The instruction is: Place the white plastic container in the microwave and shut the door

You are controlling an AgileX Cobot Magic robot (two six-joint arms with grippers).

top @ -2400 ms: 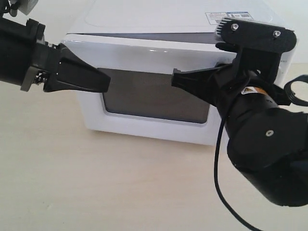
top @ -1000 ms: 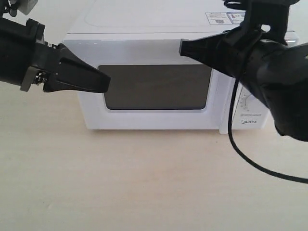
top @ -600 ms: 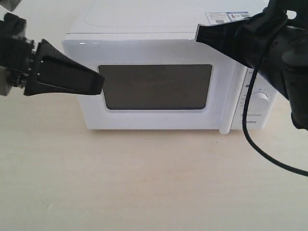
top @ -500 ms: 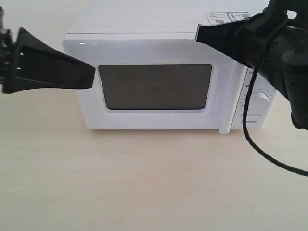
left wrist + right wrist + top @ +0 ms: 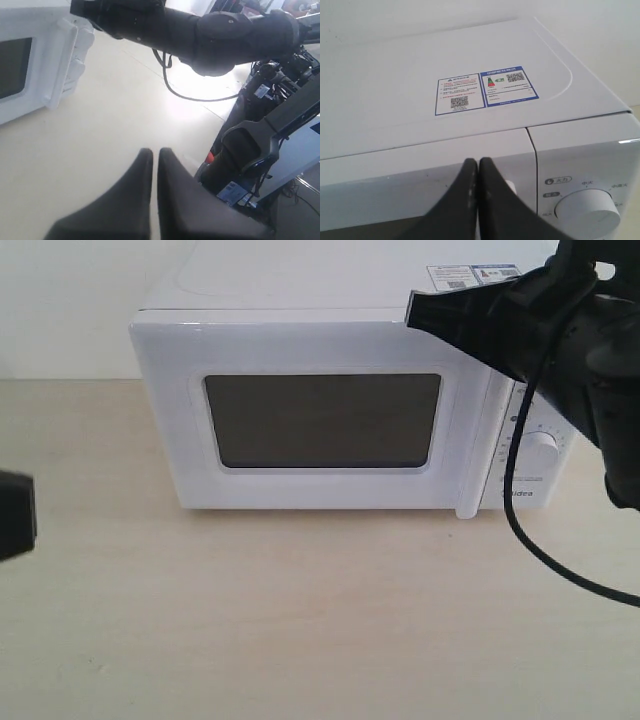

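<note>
The white microwave stands on the pale table with its door shut flat against the body; the dark window shows nothing inside. The white plastic container is out of view. My right gripper is shut with nothing in it, its tip at the door's upper right corner, and in the right wrist view the right gripper hovers just before the door's top edge beside the handle. My left gripper is shut and empty over the bare table, away from the microwave.
A black piece of the left gripper pokes in at the left edge. The vertical bar handle and a round dial sit on the right front. A black cable hangs from the right arm. Stickers lie on the microwave's top.
The door, ajar at first, has swung shut. My left gripper has drawn back from the door's left side to the view's lower left edge. The right gripper rose, then held still.
</note>
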